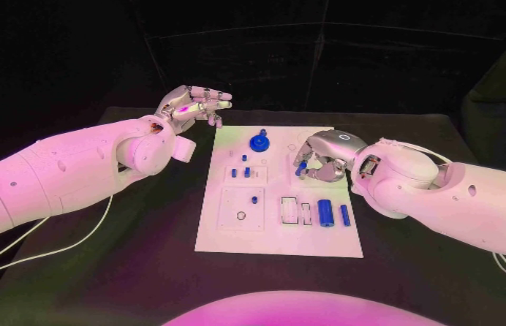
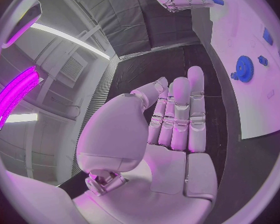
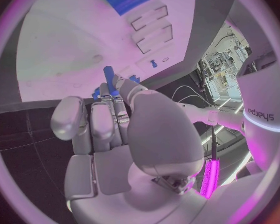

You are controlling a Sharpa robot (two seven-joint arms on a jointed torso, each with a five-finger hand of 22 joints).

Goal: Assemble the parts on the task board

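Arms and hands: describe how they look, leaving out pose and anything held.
Both arms are smooth white shells with rounded joints. The left hand and right hand are silver, with segmented metal fingers and padded palms. A thin pale cable trails under the left arm.

The right hand (image 1: 322, 161), right of the middle in the head view, covers part of the task board (image 1: 276, 244). A small blue peg (image 1: 302, 167) pokes out from its fingers (image 1: 308, 156), but most of the peg is hidden. How the fingers touch it cannot be told. In the right wrist view the same peg (image 3: 109, 76) sticks out above the fingers (image 3: 107, 115), and its lower end is hidden. The little blue pieces (image 1: 246, 171) on the board's upper left are too small to tell apart.
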